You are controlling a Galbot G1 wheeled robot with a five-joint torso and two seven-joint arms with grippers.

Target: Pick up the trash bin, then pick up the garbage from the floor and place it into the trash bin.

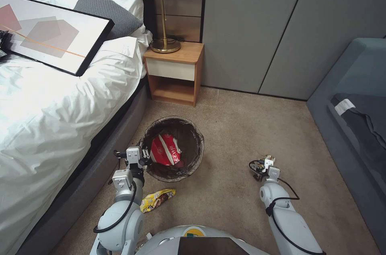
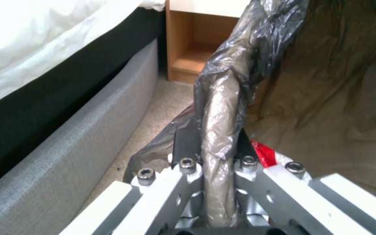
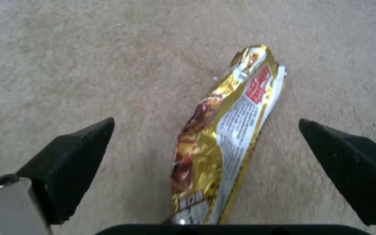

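Note:
The trash bin (image 1: 192, 126), lined with a dark bag, is held up off the floor (image 1: 241, 134) beside the bed. A crumpled red-white packet (image 1: 165, 149) lies inside it. My left gripper (image 1: 139, 159) is shut on the bin's near-left rim; the left wrist view shows the bag-covered rim (image 2: 217, 107) pinched between the jaws and a bit of the red packet (image 2: 264, 153) beyond. My right gripper (image 1: 263, 165) is low over the carpet, open, and a gold-yellow snack wrapper (image 3: 223, 140) lies between its black fingers (image 3: 75, 156) without being touched. A second yellow wrapper (image 1: 157, 199) lies near my left arm.
The bed (image 1: 48, 118) with its grey frame runs along the left, close to the bin. A wooden nightstand (image 1: 175, 74) with a lamp stands behind the bin. A grey-blue sofa (image 1: 354, 126) borders the right. Open carpet lies between bin and sofa.

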